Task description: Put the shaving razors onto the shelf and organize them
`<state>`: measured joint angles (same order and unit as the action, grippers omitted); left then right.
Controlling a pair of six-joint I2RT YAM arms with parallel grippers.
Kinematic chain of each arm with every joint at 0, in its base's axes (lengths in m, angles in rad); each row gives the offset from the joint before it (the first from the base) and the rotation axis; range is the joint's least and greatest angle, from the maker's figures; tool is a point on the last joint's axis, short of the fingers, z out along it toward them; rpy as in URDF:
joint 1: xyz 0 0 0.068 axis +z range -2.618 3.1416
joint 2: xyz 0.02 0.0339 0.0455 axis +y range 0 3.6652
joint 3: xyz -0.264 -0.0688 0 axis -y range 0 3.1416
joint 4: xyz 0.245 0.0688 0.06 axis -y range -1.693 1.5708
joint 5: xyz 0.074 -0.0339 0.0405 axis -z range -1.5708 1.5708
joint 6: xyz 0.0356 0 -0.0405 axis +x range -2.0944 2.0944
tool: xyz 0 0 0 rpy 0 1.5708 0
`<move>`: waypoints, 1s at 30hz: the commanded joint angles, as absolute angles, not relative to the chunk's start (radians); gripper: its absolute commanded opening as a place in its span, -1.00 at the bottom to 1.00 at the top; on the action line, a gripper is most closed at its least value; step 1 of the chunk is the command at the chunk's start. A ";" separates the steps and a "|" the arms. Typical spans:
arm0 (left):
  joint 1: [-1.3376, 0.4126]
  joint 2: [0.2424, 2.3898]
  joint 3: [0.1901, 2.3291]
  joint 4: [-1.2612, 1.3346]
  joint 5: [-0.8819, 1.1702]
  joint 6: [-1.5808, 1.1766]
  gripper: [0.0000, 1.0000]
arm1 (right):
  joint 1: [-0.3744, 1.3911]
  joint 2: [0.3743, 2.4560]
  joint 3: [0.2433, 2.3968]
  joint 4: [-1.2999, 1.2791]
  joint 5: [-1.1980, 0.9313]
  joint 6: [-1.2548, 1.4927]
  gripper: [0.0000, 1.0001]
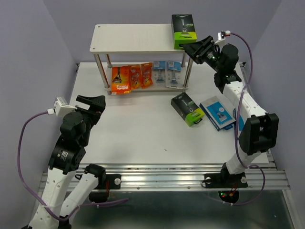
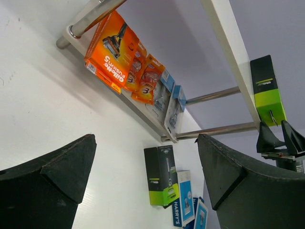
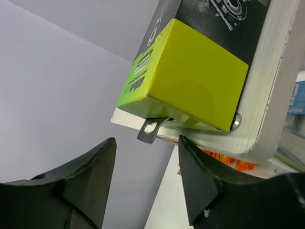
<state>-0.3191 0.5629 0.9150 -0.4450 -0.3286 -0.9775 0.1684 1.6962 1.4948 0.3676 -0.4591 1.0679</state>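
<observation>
The shelf (image 1: 133, 38) stands at the table's far side. A black-and-lime razor box (image 1: 183, 30) lies on its top board at the right end, also shown in the right wrist view (image 3: 190, 81). Orange packs (image 1: 122, 79) and light-blue blister cards (image 1: 167, 72) stand on the lower board. A second black-and-lime box (image 1: 188, 109) and blue boxes (image 1: 218, 113) lie on the table, right of centre. My right gripper (image 1: 197, 49) is open and empty, just right of the top box. My left gripper (image 1: 90, 102) is open and empty at the near left.
The shelf's silver posts (image 1: 101, 70) stand between the boards. The orange packs (image 2: 114, 50) and the table boxes (image 2: 163, 175) also show in the left wrist view. Purple walls close the back and sides.
</observation>
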 commanded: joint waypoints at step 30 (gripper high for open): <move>-0.325 0.753 0.686 -0.181 -0.006 -0.813 0.98 | 0.127 0.974 0.457 -0.120 -0.026 0.920 0.12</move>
<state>-0.3195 0.7532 0.6655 -0.2356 -0.0368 -0.8501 0.1356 0.9771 0.4580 -0.1776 -0.0914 0.9020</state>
